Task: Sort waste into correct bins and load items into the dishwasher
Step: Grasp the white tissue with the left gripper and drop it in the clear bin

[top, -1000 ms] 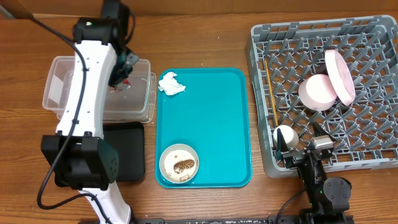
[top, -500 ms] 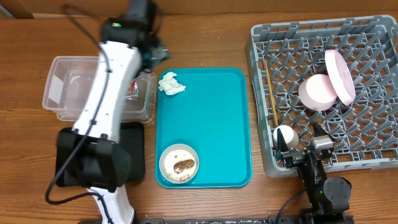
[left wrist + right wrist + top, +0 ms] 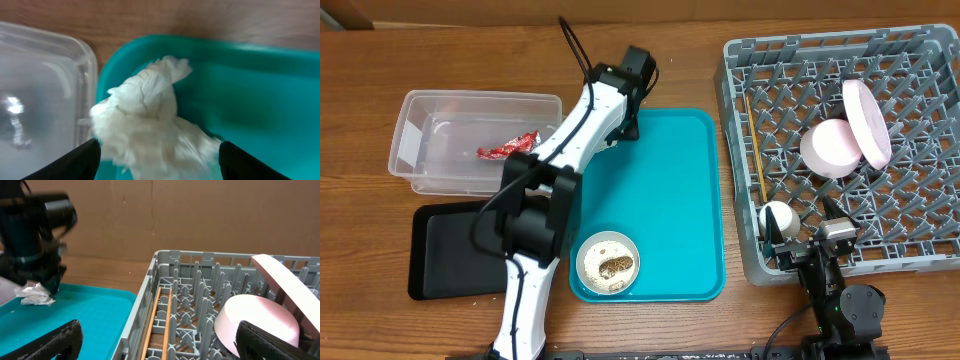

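At the left edge of the overhead frame, the clear plastic tub (image 3: pixel 405 120), rounded at its corners, holds the crinkled red-and-silver wrapper (image 3: pixel 507 148). Below it the flat black tray (image 3: pixel 445 255) lies on the wooden counter (image 3: pixel 440 60). My left arm (image 3: pixel 575 130) runs as a long white diagonal from the lower left up to the teal tray (image 3: pixel 670 180), its dark wrist bent down over the tray's upper left corner. There my left pincer (image 3: pixel 159 150) is spread wide, with the crumpled white tissue (image 3: pixel 145 110) lying between the fingers. I cannot tell whether they touch it. At the tray's lower left, a white bowl (image 3: pixel 584 250) contains brown food scraps (image 3: pixel 616 266). In the grey lattice dish rack (image 3: pixel 740 60) on the right are the wooden chopsticks (image 3: pixel 755 150), the cup (image 3: pixel 778 216), the pink bowl (image 3: pixel 828 150) and a tilted plate (image 3: pixel 868 120). My right pincer (image 3: pixel 160 340) hangs spread and empty at the rack's near wall.
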You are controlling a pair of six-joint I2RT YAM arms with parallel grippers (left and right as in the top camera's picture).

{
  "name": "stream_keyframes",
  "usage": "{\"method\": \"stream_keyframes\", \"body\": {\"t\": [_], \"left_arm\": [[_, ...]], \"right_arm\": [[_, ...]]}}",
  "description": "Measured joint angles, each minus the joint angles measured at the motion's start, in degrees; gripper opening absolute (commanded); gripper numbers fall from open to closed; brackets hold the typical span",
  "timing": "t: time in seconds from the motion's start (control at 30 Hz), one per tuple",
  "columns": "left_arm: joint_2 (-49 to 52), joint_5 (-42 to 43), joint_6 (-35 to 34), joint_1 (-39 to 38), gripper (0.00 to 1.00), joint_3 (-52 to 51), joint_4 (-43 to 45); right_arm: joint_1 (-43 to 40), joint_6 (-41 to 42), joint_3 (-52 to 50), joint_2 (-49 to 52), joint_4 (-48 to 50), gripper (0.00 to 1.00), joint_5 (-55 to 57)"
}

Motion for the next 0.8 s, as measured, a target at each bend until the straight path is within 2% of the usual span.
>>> {"method": "stream_keyframes", "body": {"t": [0.03,0.13,0.17,0.2,0.43,0.67,0.73,0.77,0.8], "left_arm": [[0.85,-0.2,0.09,0.15,0.72,-0.11,0.0],[1.95,-0.22,0.17,0.28,0.27,-0.11,-0.02],[1.95,-0.2,0.17,0.28,0.1,-0.11,-0.46],[1.95,-0.11,0.33,0.28,0.04,-0.09,-0.85],[0.7,3.74,-0.79,0.31,0.04,3.52,-7.32],[-13.51,4.63,-6.91,2.12,0.04,6.23,-15.72],[-17.86,3.41,-10.27,4.48,0.15,7.02,-20.0],[-19.58,2.86,-12.22,6.4,0.3,7.23,-21.68],[-20.44,2.51,-12.9,8.0,0.37,7.26,-22.38]], "right_arm": [[0.0,-0.02,-0.02,0.0,0.02,1.0,0.0],[0.0,0.0,-0.02,0.0,0.02,1.0,0.0],[0.0,0.0,-0.02,0.0,0.02,1.0,0.0],[0.0,0.0,0.0,0.0,0.02,1.0,0.0],[0.0,0.0,-0.02,0.0,0.04,1.0,-0.02],[0.0,0.0,-0.02,0.0,0.02,1.0,0.0],[0.0,-0.02,0.0,0.0,0.02,1.0,0.0],[0.0,0.0,0.0,0.0,0.0,1.0,0.0],[0.0,0.0,-0.02,0.0,0.02,1.0,0.0]]}}
